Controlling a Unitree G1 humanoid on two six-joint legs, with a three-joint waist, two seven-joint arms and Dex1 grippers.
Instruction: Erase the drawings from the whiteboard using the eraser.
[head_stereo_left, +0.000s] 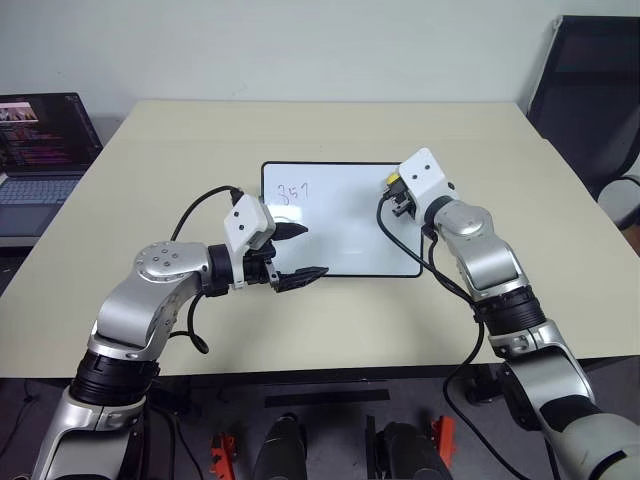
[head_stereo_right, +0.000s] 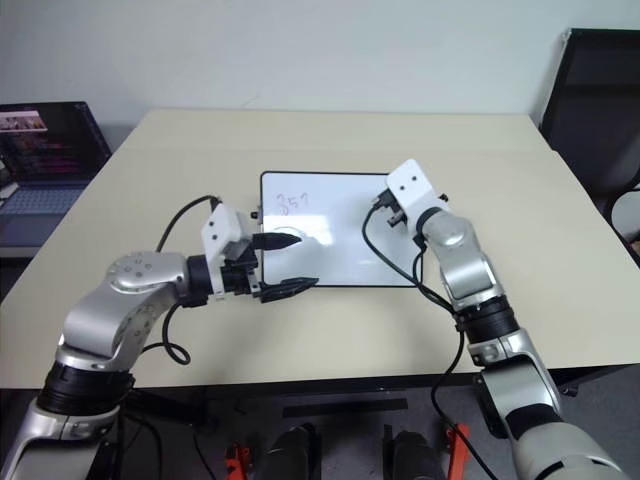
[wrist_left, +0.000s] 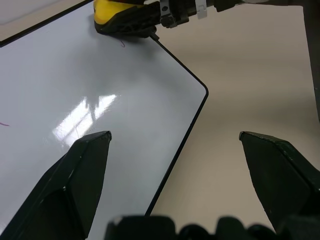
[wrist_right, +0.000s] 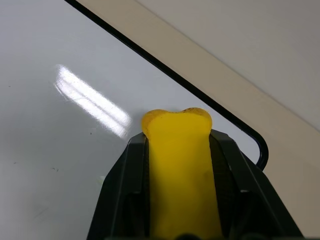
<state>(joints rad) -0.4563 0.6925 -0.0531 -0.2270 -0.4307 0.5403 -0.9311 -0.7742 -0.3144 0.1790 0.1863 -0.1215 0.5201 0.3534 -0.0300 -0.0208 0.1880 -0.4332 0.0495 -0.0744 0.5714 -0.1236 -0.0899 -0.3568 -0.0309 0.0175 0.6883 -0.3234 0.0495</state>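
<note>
Right gripper is closed on the eraser, with a black finger pressed on each long side of the yellow block, whose front end sticks out a little beyond the fingertips. It holds the eraser over the far right corner of the whiteboard, close to the black frame and its rounded corner; from the left wrist view the dark underside seems to lie on the white surface, but I cannot tell for sure if it touches. Left gripper is open, its two fingers spread wide and holding nothing, at the near left corner of the whiteboard, with one finger over the white surface and the other over the near frame edge. The whiteboard lies flat in the middle of the beige table. One group of drawings, thin reddish digits, is at the far left part of the whiteboard, well apart from the eraser. At the far left, beyond the table edge, an open laptop stands.
</note>
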